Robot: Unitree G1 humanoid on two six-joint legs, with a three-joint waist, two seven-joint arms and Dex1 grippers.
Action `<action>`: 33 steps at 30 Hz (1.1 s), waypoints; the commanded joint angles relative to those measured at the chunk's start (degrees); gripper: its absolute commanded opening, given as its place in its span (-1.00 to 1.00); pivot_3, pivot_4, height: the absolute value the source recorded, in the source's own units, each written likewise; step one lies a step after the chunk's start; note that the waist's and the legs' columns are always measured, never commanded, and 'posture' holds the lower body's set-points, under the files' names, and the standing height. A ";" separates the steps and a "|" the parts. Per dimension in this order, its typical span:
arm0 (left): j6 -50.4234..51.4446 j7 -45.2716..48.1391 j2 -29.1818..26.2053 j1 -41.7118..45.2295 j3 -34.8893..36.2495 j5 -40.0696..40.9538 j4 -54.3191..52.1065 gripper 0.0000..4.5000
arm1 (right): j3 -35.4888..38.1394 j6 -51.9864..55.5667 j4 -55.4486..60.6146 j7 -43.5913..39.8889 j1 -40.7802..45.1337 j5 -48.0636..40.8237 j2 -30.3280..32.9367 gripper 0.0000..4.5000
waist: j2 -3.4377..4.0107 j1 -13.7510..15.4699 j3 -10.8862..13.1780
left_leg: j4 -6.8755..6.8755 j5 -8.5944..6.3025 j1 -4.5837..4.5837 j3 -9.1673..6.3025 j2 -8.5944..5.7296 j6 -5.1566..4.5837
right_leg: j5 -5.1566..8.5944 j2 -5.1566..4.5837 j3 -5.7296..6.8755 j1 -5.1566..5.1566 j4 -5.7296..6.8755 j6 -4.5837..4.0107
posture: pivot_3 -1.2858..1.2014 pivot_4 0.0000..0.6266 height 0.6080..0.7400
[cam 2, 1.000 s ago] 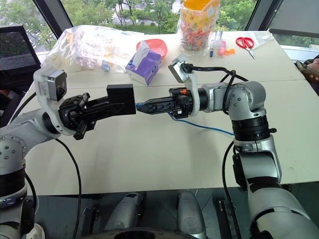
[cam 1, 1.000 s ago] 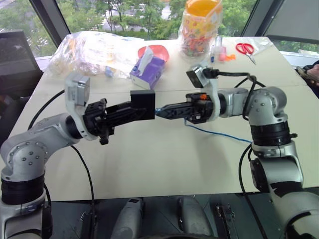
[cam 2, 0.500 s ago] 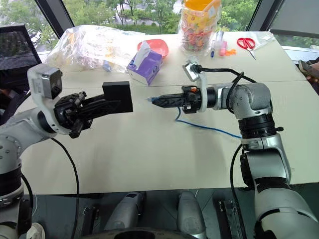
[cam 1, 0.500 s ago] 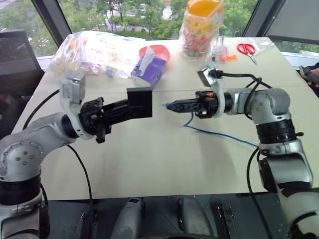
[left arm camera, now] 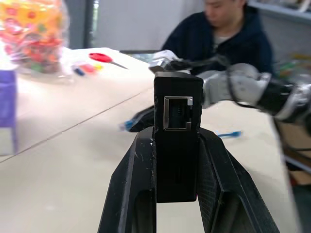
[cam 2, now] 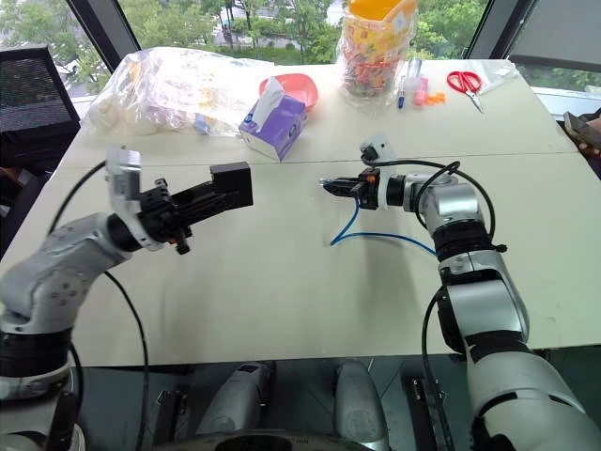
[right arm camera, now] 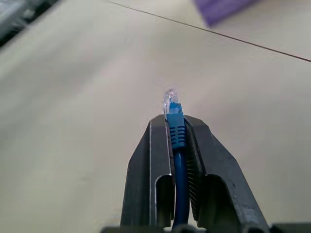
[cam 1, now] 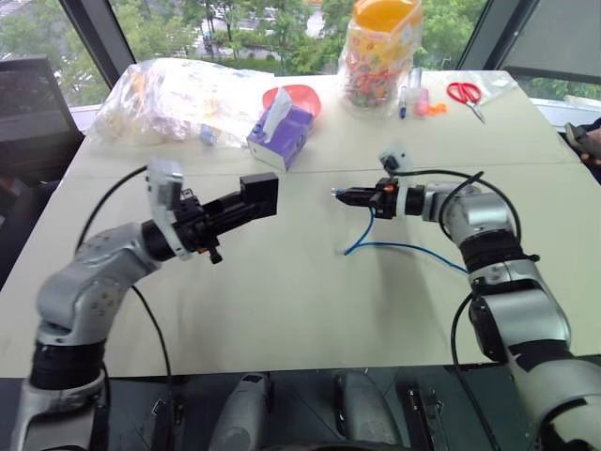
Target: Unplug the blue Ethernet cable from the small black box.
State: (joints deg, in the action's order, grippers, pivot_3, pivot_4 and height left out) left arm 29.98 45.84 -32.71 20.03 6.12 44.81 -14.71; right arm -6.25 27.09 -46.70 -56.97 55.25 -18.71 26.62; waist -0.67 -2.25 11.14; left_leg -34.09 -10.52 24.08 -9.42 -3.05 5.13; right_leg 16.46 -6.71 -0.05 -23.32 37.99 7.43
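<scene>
Plug's out — a sec ago the right gripper (cam 2: 326, 183) had it right up at the small black box (cam 1: 258, 193); now box and plug are well apart w/ bare table (cam 1: 282, 291) between. Left gripper (left arm camera: 177, 145) is clamped on the box, held off the table at left, empty port showing. Right fingers are pinched on the blue Ethernet cable (right arm camera: 176, 131) just behind its clear plug, rest trailing on the table to the right. Unplugging looks done — what's left is prob. setting things down.
</scene>
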 commanded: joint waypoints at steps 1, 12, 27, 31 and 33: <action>-7.71 -0.32 3.58 2.25 -2.37 -6.82 3.29 -0.79 | 3.63 -5.50 -4.16 5.39 3.43 2.26 -0.53 -0.60 | 0.00 -0.09 0.00 | 0.00 0.00 0.01 -0.01 0.00 0.00 | 0.00 0.00 0.00 -0.01 0.00 0.00 | 0.03 -0.52 0.80; -18.67 -3.02 13.46 6.95 -8.16 -21.37 20.89 -0.79 | 8.26 -4.35 0.21 7.69 2.09 2.66 0.38 0.98 | 0.01 -0.27 0.00 | -0.01 0.01 -0.03 -0.01 -0.01 -0.02 | -0.03 0.00 0.01 0.00 0.08 0.05 | 0.03 -0.52 0.80; -36.65 -5.83 24.45 14.40 -8.39 -31.23 47.74 -0.79 | 14.93 18.35 44.06 21.96 -14.65 -8.50 -5.37 0.98 | 0.01 -0.30 -0.01 | -0.09 0.01 -0.03 -0.04 -0.02 -0.03 | -0.09 -0.01 0.02 0.01 0.12 0.15 | 0.03 -0.52 0.80; -39.26 -5.57 24.44 14.32 -9.06 -33.19 51.32 -0.33 | 14.88 20.46 47.86 24.02 -16.02 -9.80 -6.14 1.00 | 0.01 -0.16 -0.02 | -0.09 0.04 -0.03 -0.05 -0.03 -0.08 | -0.12 -0.01 0.02 0.04 0.12 0.19 | 0.03 -0.52 0.80; -40.07 -5.66 24.18 13.88 -9.10 -33.87 51.96 -0.01 | 14.70 21.22 49.09 24.43 -16.55 -10.42 -6.11 1.00 | 0.01 -0.17 -0.03 | -0.09 0.04 -0.04 -0.05 -0.04 -0.08 | -0.12 -0.01 0.02 0.05 0.11 0.20 | 0.03 -0.52 0.80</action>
State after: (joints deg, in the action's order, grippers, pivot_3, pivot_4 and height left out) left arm -8.53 40.33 -8.30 34.00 -3.14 11.77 37.13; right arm 7.41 47.99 -0.49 -33.05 38.61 -27.75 20.76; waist -0.66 -2.42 11.12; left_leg -34.19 -10.48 24.04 -9.48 -3.09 5.04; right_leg 16.34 -6.72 -0.03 -23.27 38.11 7.63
